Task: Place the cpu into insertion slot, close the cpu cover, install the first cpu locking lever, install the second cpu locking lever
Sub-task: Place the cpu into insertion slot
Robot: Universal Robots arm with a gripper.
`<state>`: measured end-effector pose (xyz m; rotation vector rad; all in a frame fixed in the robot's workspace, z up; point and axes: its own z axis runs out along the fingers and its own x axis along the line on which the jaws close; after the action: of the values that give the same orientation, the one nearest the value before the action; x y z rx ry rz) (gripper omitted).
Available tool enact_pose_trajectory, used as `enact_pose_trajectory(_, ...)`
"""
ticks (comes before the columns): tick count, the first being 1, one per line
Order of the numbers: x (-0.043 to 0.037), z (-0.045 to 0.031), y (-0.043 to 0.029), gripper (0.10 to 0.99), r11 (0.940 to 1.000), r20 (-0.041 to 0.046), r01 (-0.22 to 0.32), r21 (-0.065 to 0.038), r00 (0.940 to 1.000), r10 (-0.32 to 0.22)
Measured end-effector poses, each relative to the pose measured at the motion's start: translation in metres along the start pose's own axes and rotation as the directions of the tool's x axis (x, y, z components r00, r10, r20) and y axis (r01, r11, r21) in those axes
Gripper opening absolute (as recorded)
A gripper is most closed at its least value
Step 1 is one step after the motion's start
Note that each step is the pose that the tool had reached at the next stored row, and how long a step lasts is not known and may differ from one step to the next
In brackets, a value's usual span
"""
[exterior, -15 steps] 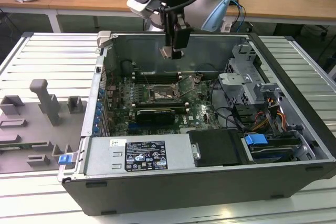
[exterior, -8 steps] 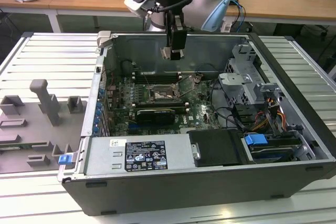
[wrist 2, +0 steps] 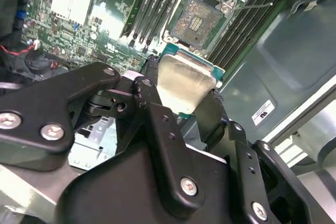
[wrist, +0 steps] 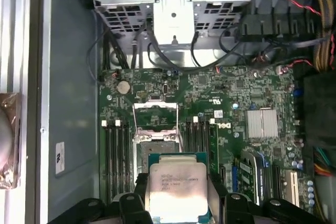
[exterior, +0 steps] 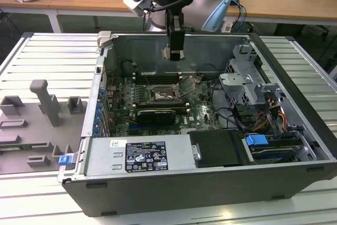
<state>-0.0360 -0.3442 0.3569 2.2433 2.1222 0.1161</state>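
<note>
**Exterior view:** even, diffuse room light from above. Pale wash on the ribbed table [exterior: 47, 51] at the exterior view's left. The computer case [exterior: 210, 183] is dimmer inside, with soft-edged shadow below its far wall.

**Second wrist view:** strong sheen on the metal top of the cpu [wrist 2: 181, 85] (a warm, creamy reflection). The heatsink [wrist 2: 71, 3] and a patch of the motherboard [wrist 2: 105, 30] beside it are blown out to white. The black links of the gripper [wrist 2: 182, 97], close to the lens, are dark and soft.

**First wrist view:** flat, even light across the motherboard [wrist: 210, 108]. The cpu [wrist: 176, 190] top is pale with mild glare. The cable bundle [wrist: 310, 3] lies in deep shade.
</note>
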Motion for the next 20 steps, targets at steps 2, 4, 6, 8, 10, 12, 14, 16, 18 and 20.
enact_pose_trajectory(2,0.0000,0.0004,0.0000,0.529,0.9994,0.0032,-0.034,-0.001,0.9994,0.034)
enact_pose_trajectory(4,0.0000,0.0006,0.0000,0.529,0.9981,0.0056,-0.062,-0.001,0.9981,0.062)
enact_pose_trajectory(6,0.0000,0.0007,-0.0001,0.529,0.9964,0.0076,-0.085,-0.002,0.9964,0.085)
enact_pose_trajectory(8,0.0000,0.0013,-0.0001,0.529,0.9918,0.0113,-0.128,-0.003,0.9917,0.128)
enact_pose_trajectory(10,0.0000,0.0025,-0.0002,0.529,0.9898,0.0127,-0.143,-0.004,0.9897,0.143)
enact_pose_trajectory(12,-0.0001,0.0061,-0.0006,0.529,0.9896,0.0121,-0.144,-0.006,0.9895,0.144)
enact_pose_trajectory(14,-0.0002,0.0083,-0.0007,0.529,0.9897,0.0119,-0.143,-0.008,0.9897,0.143)
enact_pose_trajectory(16,-0.0002,0.0092,-0.0008,0.529,0.9913,0.0110,-0.132,-0.008,0.9912,0.132)
enact_pose_trajectory(18,-0.0002,0.0104,-0.0010,0.529,0.9958,0.0074,-0.091,-0.007,0.9958,0.091)
enact_pose_trajectory(20,-0.0002,0.0119,-0.0011,0.529,0.9993,0.0025,-0.036,-0.005,0.9994,0.036)
